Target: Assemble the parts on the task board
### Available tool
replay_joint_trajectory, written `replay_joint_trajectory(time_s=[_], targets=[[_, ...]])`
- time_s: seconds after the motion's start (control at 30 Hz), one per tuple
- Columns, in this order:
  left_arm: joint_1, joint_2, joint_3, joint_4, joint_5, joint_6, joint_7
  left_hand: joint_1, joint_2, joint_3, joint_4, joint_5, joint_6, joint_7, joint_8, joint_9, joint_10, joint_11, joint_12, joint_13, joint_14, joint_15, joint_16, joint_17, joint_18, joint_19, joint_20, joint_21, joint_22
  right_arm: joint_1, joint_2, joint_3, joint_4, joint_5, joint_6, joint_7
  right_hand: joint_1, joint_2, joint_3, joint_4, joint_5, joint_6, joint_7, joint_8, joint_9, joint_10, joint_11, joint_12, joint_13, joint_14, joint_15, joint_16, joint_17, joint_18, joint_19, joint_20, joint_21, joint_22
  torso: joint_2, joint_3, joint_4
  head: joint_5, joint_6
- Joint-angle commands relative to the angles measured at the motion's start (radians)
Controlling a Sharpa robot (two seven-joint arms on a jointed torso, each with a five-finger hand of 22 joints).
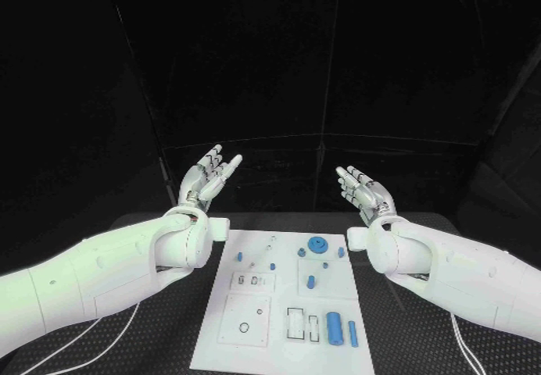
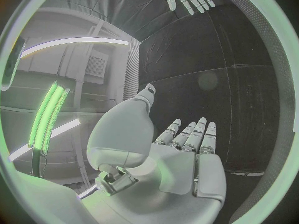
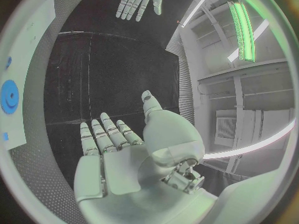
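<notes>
fingers (image 1: 213,166) spread, parts (image 1: 334,326) on task board (image 1: 226,344)

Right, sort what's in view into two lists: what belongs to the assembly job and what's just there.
For the job:
- task board, the white plate on the table
- blue parts on it: round disc, upright cylinder, slim bar, small peg
- left hand and right hand, both raised, open, holding nothing

Just there:
- black table
- white cables under the left arm

Dim, greenish cast; fisheye-warped wrist views
</notes>
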Motion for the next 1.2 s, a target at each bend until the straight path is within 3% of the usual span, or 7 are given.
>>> replay_joint_trajectory(time_s=[0.03,0.3,0.6,0.77,0.87,1.03,1.2], targets=[[0.003,0.003,0.002,-0.007,-0.017,0.089,0.096,0.045,0.000,0.004,0.012,0.008,0.013,0.162,0.006,0.002,0.005,0.017,0.004,0.002,0.009,0.016,0.004,0.002,0.023,0.003,0.014,0.005,0.002,-0.003,0.014,0.015,-0.037,-0.074,0.191,-0.052,0.039,0.008,-0.010,-0.001,0.010,0.014,0.121,0.007,0.002,0.021,0.008,0.011,0.003,0.011,0.013,0.008,0.002,0.021,0.004,0.015,0.007,0.002,0.000,0.0000,0.0000,0.000,0.000],[0.003,0.003,0.002,-0.007,-0.017,0.089,0.096,0.045,0.000,0.004,0.012,0.008,0.013,0.162,0.006,0.002,0.005,0.017,0.004,0.002,0.009,0.016,0.004,0.002,0.023,0.003,0.014,0.005,0.002,-0.008,0.030,0.036,-0.077,-0.093,0.250,-0.068,0.151,0.007,0.025,-0.079,-0.012,0.080,0.146,0.017,0.010,0.075,0.017,0.043,0.007,0.085,0.009,0.028,0.009,0.036,0.042,0.013,0.034,0.012,0.000,0.0000,0.0000,0.000,0.000],[0.003,0.002,0.002,-0.028,-0.046,0.147,0.066,0.051,0.010,0.006,-0.002,0.009,0.074,0.165,0.019,0.010,0.091,0.033,0.023,0.014,0.178,0.023,0.051,0.028,0.019,0.069,0.019,0.030,0.017,-0.008,-0.013,0.037,-0.074,-0.359,0.211,-0.085,0.297,-0.032,0.086,-0.180,-0.082,0.450,0.138,0.101,0.044,0.416,-0.013,0.132,0.017,0.590,-0.051,0.147,0.036,0.114,0.434,0.009,0.260,0.084,0.001,-0.0002,0.0013,-0.012,-0.014],[0.004,-0.015,0.002,-0.028,-0.098,0.200,0.033,0.069,0.017,0.003,-0.027,0.011,0.259,0.162,0.066,0.035,0.437,0.007,0.116,0.058,0.518,-0.029,0.174,0.079,0.066,0.480,0.012,0.207,0.108,-0.004,-0.038,0.037,-0.077,-0.562,0.190,-0.129,0.394,-0.067,0.144,-0.186,-0.108,0.639,0.106,0.126,0.047,0.538,-0.050,0.106,0.015,0.747,-0.098,0.161,0.038,0.139,0.569,-0.007,0.314,0.095,0.002,-0.0010,0.0000,-0.007,-0.025],[0.007,-0.027,0.002,-0.022,-0.138,0.224,0.015,0.092,0.014,0.003,-0.052,0.013,0.389,0.153,0.100,0.052,0.636,-0.012,0.174,0.078,0.625,-0.057,0.216,0.091,0.094,0.557,0.008,0.246,0.122,0.001,-0.046,0.038,-0.073,-0.678,0.186,-0.154,0.397,-0.078,0.170,-0.186,-0.112,0.681,0.093,0.124,0.044,0.604,-0.065,0.087,0.014,0.829,-0.125,0.166,0.041,0.139,0.631,-0.034,0.346,0.104,0.003,-0.0026,-0.0004,-0.005,-0.029],[0.014,-0.048,0.001,-0.003,-0.197,0.248,-0.010,0.150,0.011,0.010,-0.107,0.011,0.615,0.123,0.152,0.074,0.772,-0.051,0.204,0.079,0.781,-0.103,0.264,0.116,0.115,0.683,-0.012,0.309,0.141,0.028,-0.053,0.038,-0.057,-0.903,0.198,-0.209,0.397,-0.099,0.195,-0.186,-0.115,0.752,0.072,0.132,0.046,0.729,-0.104,0.084,0.017,0.972,-0.174,0.202,0.064,0.140,0.732,-0.086,0.424,0.137,0.017,0.0035,0.0025,-0.009,-0.038],[0.031,-0.073,-0.016,0.032,-0.235,0.255,-0.030,0.182,0.016,0.016,-0.138,0.009,0.705,0.090,0.175,0.078,0.881,-0.092,0.217,0.079,0.927,-0.153,0.318,0.154,0.118,0.795,-0.060,0.365,0.161,0.054,-0.056,0.038,-0.033,-1.111,0.230,-0.265,0.401,-0.118,0.207,-0.182,-0.107,0.825,0.037,0.142,0.047,0.846,-0.148,0.088,0.020,1.117,-0.226,0.259,0.108,0.137,0.825,-0.142,0.543,0.198,0.032,0.0033,0.0041,-0.017,-0.036]])
